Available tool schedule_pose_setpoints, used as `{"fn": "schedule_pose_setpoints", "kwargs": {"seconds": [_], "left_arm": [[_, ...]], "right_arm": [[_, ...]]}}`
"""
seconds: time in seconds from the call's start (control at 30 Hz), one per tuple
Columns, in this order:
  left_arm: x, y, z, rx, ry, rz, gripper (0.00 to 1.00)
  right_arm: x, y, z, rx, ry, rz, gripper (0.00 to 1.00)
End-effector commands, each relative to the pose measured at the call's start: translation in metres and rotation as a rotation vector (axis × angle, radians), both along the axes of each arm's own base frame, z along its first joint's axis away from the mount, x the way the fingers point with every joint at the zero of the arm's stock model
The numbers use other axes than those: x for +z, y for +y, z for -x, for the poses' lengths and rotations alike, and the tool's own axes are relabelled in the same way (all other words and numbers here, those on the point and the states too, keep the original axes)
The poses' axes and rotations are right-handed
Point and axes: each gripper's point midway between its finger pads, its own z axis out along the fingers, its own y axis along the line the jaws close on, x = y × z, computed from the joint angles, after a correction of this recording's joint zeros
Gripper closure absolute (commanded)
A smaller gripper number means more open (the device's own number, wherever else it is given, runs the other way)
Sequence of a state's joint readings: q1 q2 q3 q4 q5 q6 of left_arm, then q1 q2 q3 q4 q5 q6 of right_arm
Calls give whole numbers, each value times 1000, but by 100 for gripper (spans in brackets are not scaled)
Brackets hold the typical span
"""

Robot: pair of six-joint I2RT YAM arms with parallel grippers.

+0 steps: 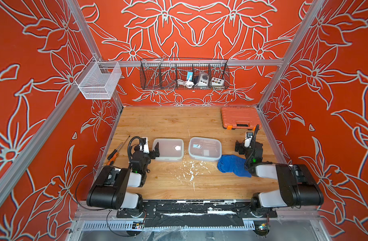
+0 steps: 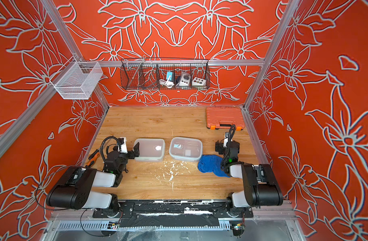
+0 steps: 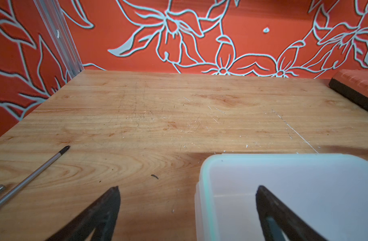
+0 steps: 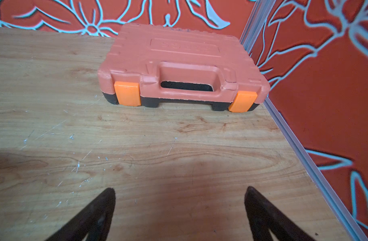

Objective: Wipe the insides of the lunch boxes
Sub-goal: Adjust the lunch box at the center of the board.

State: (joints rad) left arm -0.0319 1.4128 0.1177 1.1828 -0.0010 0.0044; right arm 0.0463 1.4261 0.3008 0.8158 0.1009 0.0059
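Frosted, round-cornered lunch boxes (image 1: pixel 168 149) are sitting on the scratched wood table (image 1: pixel 158 121), rumpled blue cloth (image 1: pixel 231 164) at their four o'clock; left gripper (image 3: pixel 187 187) and right gripper (image 4: pixel 180 188) are gaping wide.

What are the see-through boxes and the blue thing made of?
The plain lunch box and the divided lunch box look like cloudy, smooth plastic, dimly see-through. The blue cloth seems soft fabric: it lies crumpled in folds.
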Motion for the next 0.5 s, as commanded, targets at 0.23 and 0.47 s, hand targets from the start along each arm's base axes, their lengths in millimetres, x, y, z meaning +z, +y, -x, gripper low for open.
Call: {"fn": "schedule_pose_setpoints", "kwargs": {"seconds": [0.23, 0.47], "left_arm": [[43, 16, -53, 124, 240, 30, 1], [122, -32, -26, -9, 14, 83, 1]], "right_arm": [[66, -3, 13, -103, 111, -181, 2], [90, 60, 38, 7, 212, -739, 13]]}}
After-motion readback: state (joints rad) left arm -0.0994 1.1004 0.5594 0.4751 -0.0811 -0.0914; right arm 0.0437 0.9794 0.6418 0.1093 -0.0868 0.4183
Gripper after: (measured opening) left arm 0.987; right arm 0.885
